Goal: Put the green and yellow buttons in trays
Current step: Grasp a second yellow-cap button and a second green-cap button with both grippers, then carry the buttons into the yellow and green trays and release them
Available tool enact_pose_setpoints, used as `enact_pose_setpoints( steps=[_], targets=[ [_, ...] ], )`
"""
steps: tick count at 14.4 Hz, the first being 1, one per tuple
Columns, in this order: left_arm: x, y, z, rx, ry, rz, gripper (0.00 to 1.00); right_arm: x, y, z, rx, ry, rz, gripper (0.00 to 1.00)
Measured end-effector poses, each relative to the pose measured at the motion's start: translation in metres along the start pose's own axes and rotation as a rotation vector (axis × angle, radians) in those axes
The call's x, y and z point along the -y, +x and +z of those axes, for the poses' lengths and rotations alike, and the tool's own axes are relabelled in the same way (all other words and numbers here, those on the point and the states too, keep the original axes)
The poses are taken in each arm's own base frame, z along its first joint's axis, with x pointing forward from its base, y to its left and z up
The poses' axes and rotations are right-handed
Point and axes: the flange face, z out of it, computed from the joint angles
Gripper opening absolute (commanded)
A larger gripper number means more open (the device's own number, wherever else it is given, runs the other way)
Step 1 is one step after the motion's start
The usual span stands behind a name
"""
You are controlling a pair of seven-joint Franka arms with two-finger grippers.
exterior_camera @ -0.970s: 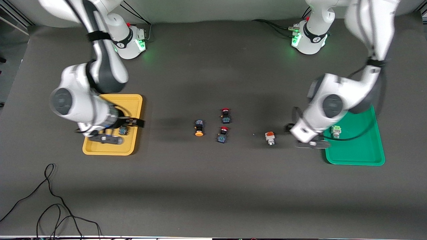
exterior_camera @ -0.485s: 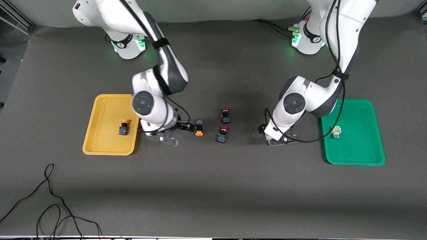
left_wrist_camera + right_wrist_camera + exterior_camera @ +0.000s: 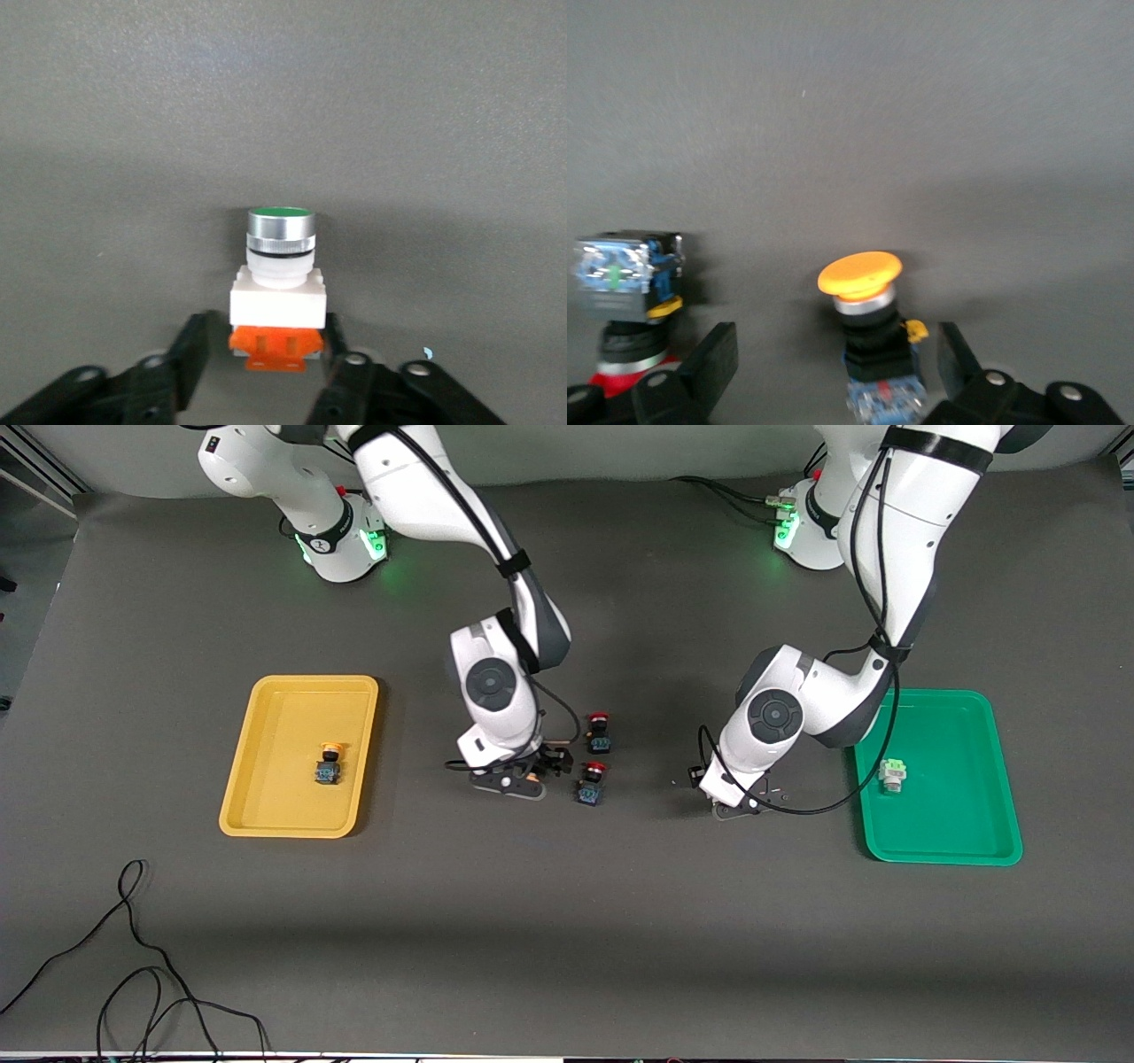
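Observation:
In the right wrist view an orange-yellow capped button (image 3: 864, 276) on a black-blue body stands between the open fingers of my right gripper (image 3: 837, 350). In the front view that gripper (image 3: 530, 773) is low at the table's middle. In the left wrist view a green-capped white button with an orange base (image 3: 280, 297) stands between the open fingers of my left gripper (image 3: 266, 343), which is low beside the green tray (image 3: 974, 852) in the front view (image 3: 732, 801). That tray holds a white-grey button (image 3: 893, 773). The yellow tray (image 3: 266, 819) holds a yellow-capped button (image 3: 329, 764).
Two red-capped black-blue switches (image 3: 600, 732) (image 3: 591, 781) stand close beside my right gripper; one shows in the right wrist view (image 3: 625, 288). Loose black cables (image 3: 133, 957) lie near the front edge at the right arm's end.
Both arms have left the trays. My right gripper has moved from the yellow tray to the yellow-capped button in the middle. My left gripper has moved from the green tray down around the green-capped white button.

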Motion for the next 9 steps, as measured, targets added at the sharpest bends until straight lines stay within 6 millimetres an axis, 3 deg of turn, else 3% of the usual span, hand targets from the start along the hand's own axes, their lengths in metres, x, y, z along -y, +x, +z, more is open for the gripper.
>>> enact_pose_setpoints(
  steps=[2,4,7,9],
  targets=[
    [-0.002,0.006,-0.007,-0.012,-0.007,-0.005,0.1,-0.002,0.0,0.013,-0.008,-0.013,-0.002,0.81],
    [0.0,0.02,-0.028,-0.012,0.01,-0.02,0.1,-0.006,0.004,0.013,-0.009,-0.014,0.005,0.0],
    [0.019,0.048,-0.097,0.036,0.051,-0.028,0.1,-0.007,0.007,0.011,-0.012,-0.011,0.017,0.0],
    [0.051,0.061,-0.138,0.071,0.053,0.021,0.1,-0.005,0.011,0.001,-0.022,0.003,0.028,0.0]
  ],
)
